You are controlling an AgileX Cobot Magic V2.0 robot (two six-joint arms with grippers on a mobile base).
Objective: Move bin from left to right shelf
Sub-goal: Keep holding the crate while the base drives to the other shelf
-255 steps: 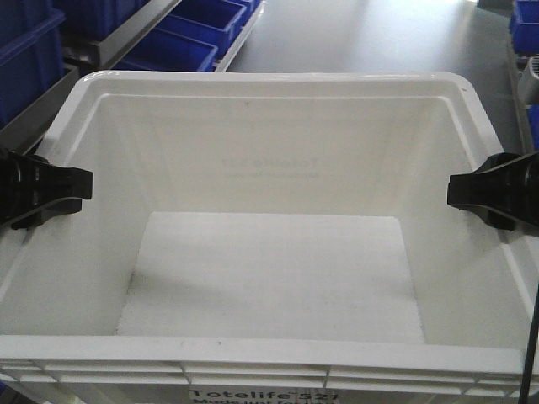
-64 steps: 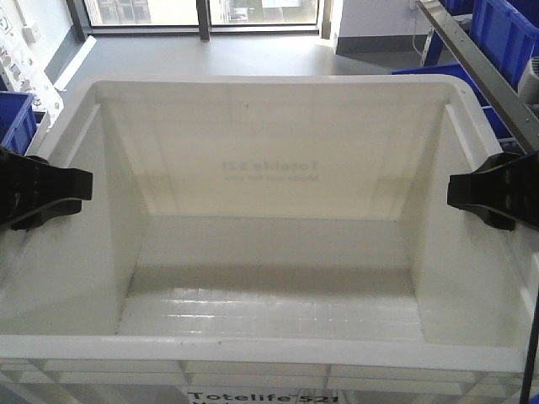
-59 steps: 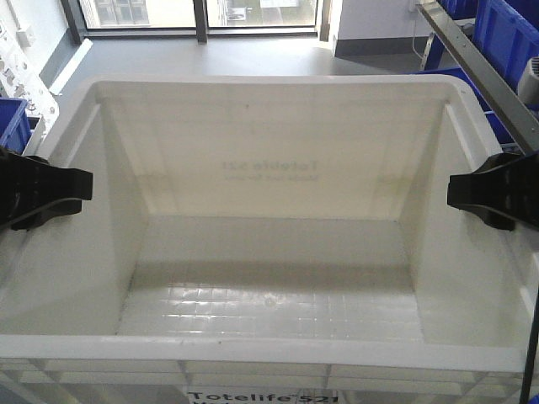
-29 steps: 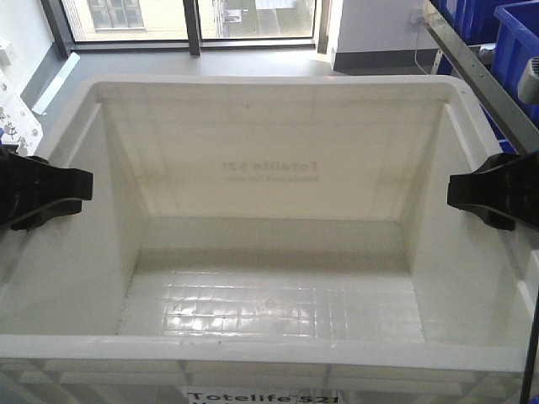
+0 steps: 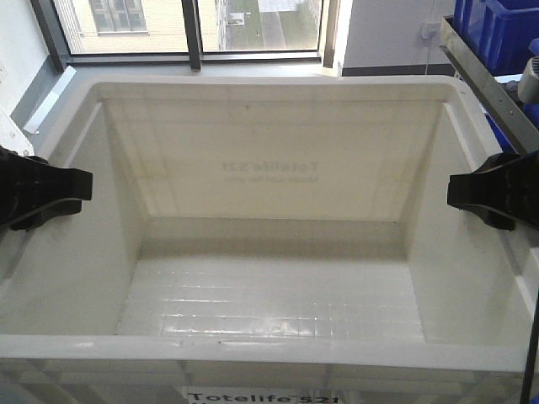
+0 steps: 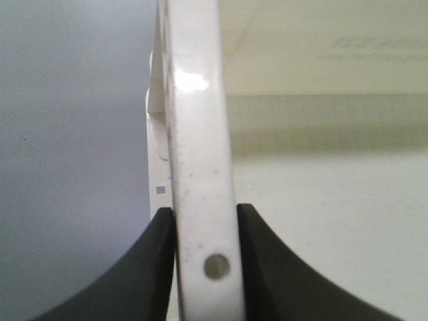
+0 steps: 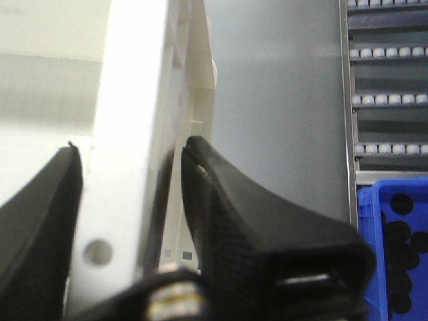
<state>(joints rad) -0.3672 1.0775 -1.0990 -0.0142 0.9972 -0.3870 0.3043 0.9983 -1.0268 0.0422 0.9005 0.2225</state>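
Note:
The white bin [image 5: 269, 84], printed "Totelife 521" on its near face, fills the front view and is empty. My left gripper [image 5: 82, 183] is shut on its left rim, and in the left wrist view the black fingers [image 6: 157, 267] of that gripper [image 6: 204, 217] pinch the rim [image 6: 197, 134] from both sides. My right gripper [image 5: 456, 189] is shut on the right rim [image 7: 127, 120], one finger [image 7: 221, 200] of the gripper [image 7: 132, 152] outside it and one inside. The right shelf [image 7: 388, 100], rails of small white wheels, shows past the bin in the right wrist view.
A slanted steel rail [image 5: 484, 76] with blue bins [image 5: 497, 25] behind it runs along the right edge of the front view. Windows [image 5: 194, 25] and grey floor lie ahead. A blue bin [image 7: 394, 247] sits below the roller lanes.
The background has swept round: the blue bins at the left are gone, and the windows and right-hand rail came in and drew nearer. Both grippers keep the same hold on the bin.

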